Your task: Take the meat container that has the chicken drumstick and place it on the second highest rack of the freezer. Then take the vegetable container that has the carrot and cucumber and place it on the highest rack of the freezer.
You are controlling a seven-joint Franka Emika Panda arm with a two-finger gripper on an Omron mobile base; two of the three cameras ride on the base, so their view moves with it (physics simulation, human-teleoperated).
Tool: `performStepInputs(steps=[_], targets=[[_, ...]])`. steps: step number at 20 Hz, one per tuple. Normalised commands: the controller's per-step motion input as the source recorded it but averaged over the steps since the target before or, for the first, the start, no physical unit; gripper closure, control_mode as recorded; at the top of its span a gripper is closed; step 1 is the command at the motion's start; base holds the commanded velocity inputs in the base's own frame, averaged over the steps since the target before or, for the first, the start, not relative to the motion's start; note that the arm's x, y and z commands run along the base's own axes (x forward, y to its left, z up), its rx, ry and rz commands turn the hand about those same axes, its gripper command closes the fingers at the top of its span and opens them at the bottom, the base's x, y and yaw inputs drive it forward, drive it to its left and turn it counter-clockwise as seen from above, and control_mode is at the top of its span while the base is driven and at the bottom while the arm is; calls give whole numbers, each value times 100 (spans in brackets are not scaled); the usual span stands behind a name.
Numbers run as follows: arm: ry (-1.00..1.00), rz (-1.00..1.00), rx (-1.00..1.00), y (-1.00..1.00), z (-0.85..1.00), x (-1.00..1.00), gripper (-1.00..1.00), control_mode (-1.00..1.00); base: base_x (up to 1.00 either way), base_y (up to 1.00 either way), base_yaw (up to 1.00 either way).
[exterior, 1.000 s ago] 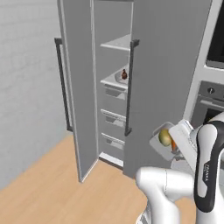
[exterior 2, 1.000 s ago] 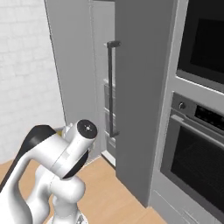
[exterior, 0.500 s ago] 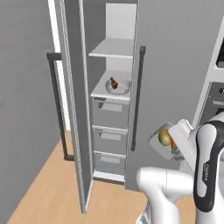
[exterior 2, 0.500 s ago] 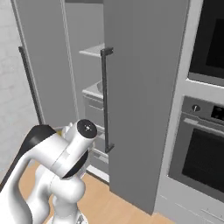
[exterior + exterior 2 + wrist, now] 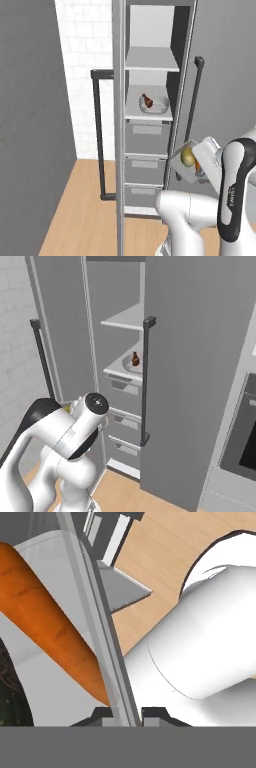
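Note:
The freezer (image 5: 118, 125) stands open in front of me. Its highest rack (image 5: 151, 60) is bare. On the second highest rack (image 5: 131, 107) sits the meat container (image 5: 155, 105) with the chicken drumstick (image 5: 147, 101), also visible as the drumstick (image 5: 135, 359) in the right base view. My gripper (image 5: 127, 714) is shut on the rim of the vegetable container (image 5: 183, 167), held low and to the right of the drawers. The cucumber (image 5: 187, 157) and the carrot (image 5: 46, 627) lie inside it.
The left freezer door (image 5: 30, 125) with its bar handle (image 5: 97, 135) is swung open, and the right door (image 5: 225, 75) with its handle (image 5: 193, 107) is shut. Several drawers (image 5: 145, 137) sit below the racks. An oven (image 5: 240, 446) is at the right. Wooden floor (image 5: 80, 215) lies below.
The whole view has shifted as the base drove: the freezer now looks closer and more head-on. The vegetable container stays held in my gripper.

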Motion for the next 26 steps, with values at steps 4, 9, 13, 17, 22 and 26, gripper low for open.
performStepInputs(steps=[4,9,13,17,22,26], targets=[[0,0,0,0,0,0,100,100,54,15,-6],[0,0,0,0,0,0,100,100,72,9,-9],[0,0,0,0,0,0,100,100,37,8,-4],[0,0,0,0,0,0,100,100,15,19,0],[0,0,0,0,0,0,100,100,48,8,0],[0,0,0,0,0,0,100,100,75,33,0]])
